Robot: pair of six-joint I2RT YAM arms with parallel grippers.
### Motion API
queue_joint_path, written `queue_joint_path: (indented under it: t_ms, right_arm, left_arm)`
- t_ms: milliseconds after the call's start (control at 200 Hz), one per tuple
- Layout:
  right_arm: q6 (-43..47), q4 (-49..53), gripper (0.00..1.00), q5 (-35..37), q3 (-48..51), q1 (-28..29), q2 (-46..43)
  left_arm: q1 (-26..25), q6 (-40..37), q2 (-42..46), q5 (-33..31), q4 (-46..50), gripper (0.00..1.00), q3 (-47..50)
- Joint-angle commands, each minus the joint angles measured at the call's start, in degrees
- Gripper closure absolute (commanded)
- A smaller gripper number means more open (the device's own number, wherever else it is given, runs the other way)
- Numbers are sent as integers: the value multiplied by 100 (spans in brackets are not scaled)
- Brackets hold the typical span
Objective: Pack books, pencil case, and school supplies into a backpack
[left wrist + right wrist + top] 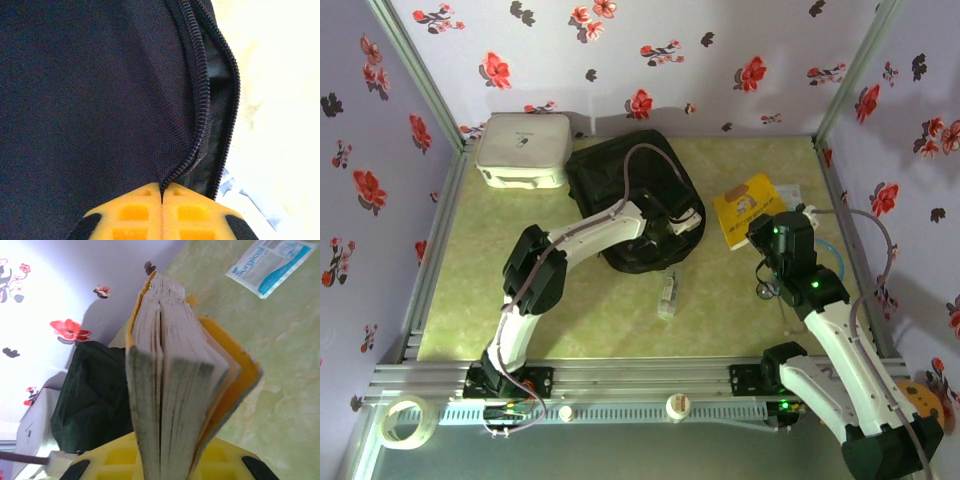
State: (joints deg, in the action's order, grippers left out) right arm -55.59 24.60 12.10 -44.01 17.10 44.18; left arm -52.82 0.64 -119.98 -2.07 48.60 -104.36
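From above, the right fingers [115, 460] gripped the yellow book [745, 200] at right; the backpack [620, 170] lay up-left of it, its zipper lip [197, 100] pinched by the closed left fingers [132, 212].

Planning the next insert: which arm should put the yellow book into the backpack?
Right. The right pincer is shut on the yellow book, just right of the backpack. The left pincer is pinching the backpack's fabric at the open zipper, so it's occupied.

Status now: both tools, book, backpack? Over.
Left tool shut on backpack edge at zipper. Right tool shut on yellow book. Zipper gap open, nothing seen blocking.
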Motion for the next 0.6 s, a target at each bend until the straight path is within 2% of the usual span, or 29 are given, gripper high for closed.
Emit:
queue_joint_path:
  t_ms: [0,180,335,435,595]
  right_arm:
    - [188,-31,98,532,-183,-91,-125]
    - [126,119,98,594,-299,-152,-145]
    - [131,192,97,153,-354,-153,-146]
    - [101,263,97,-410,-363,-156,-125]
    - [139,-95,97,-1942,-228,-155,-59]
  left_arm:
    - [131,84,627,268,-129,100,139]
    - [364,495,1018,386,-194,100,221]
    - [572,588,1479,434,-565,100,556]
    - [792,833,1606,433,-638,100,457]
    - [1026,1012,1796,529,-860,100,422]
